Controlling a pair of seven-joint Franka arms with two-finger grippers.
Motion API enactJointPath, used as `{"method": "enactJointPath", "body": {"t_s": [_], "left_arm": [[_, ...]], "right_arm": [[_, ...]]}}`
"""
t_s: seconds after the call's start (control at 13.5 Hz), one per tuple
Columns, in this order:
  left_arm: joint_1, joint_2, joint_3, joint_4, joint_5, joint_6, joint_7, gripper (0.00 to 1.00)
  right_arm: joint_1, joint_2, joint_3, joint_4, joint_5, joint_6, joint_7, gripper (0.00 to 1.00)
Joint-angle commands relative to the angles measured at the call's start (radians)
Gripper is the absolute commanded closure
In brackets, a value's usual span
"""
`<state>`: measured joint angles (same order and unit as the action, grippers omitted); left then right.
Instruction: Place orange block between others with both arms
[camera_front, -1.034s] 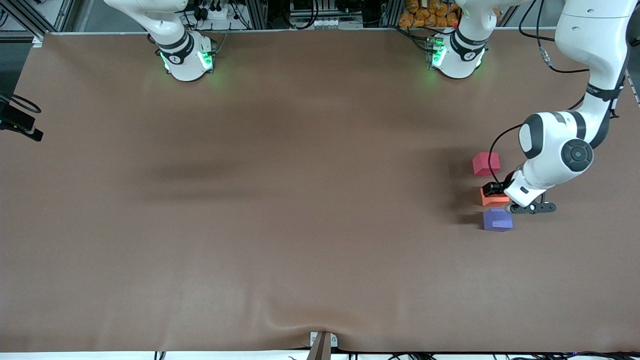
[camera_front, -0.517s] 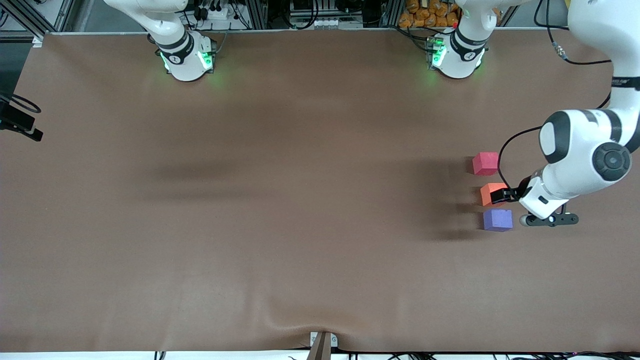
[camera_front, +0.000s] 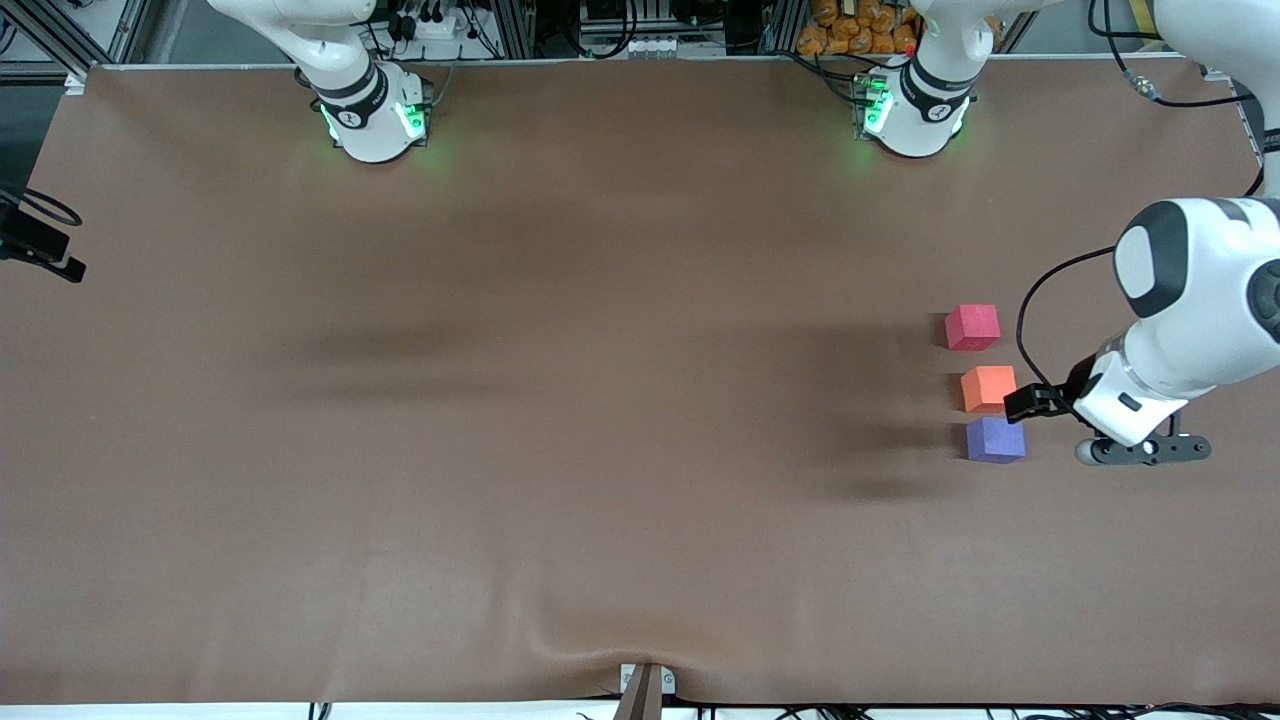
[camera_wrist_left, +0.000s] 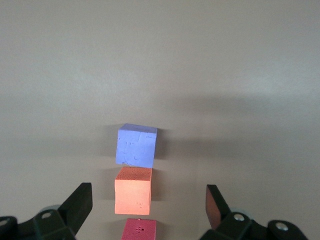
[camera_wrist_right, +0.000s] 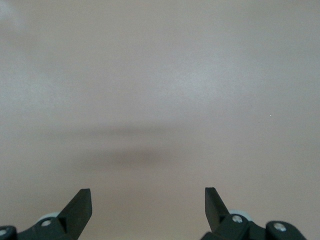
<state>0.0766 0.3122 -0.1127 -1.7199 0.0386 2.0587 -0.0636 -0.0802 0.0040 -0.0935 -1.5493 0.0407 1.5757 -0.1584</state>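
The orange block (camera_front: 988, 388) sits on the tabletop (camera_front: 600, 420) in a short row of three foam cubes near the edge at the left arm's end. The pinkish-red cube (camera_front: 972, 327) lies farther from the front camera and the purple-blue cube (camera_front: 995, 439) nearer to it. The orange one lies between them, a clear gap on the pinkish-red side and only a slim one on the purple-blue side, so the placement the task asks for looks done.

The left gripper (camera_front: 1040, 420) hangs well above the tabletop beside the row, toward that same edge, touching none of the cubes. In the left wrist view its jaws stand wide apart and empty, with the purple-blue cube (camera_wrist_left: 136, 145), the orange block (camera_wrist_left: 133, 190) and the top of the pinkish-red cube (camera_wrist_left: 138, 229) lined up between the finger pads (camera_wrist_left: 80, 205) — a wide stance that lets the fingers clear the row without nudging a cube out of line.

The right arm waits. Its base (camera_front: 372, 115) shows in the front view, along the edge where the robots stand, and the tip of its gripper at the far left. Its wrist view shows the right gripper (camera_wrist_right: 147, 210) over bare brown tabletop, jaws apart and holding nothing — well away from the cubes, so it cannot disturb them.
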Motion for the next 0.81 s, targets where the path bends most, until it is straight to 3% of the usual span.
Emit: {"method": "enactJointPath", "body": {"t_s": [0.0,0.15,0.74], "left_arm": [[-0.017,-0.037,-0.010,0.088,0.017,-0.130,-0.013,0.00],[-0.076,-0.105,0.027,0.089,0.012,-0.213,-0.013,0.00],[-0.120,-0.306,0.051,0.112,0.014,-0.359,-0.002,0.00]], "right_arm": [[-0.015,-0.009,0.011,0.005,0.004,-0.008,0.002,0.00],[-0.015,-0.009,0.011,0.005,0.004,-0.006,0.002,0.00],[-0.015,-0.009,0.011,0.003,0.004,-0.008,0.002,0.00]]}}
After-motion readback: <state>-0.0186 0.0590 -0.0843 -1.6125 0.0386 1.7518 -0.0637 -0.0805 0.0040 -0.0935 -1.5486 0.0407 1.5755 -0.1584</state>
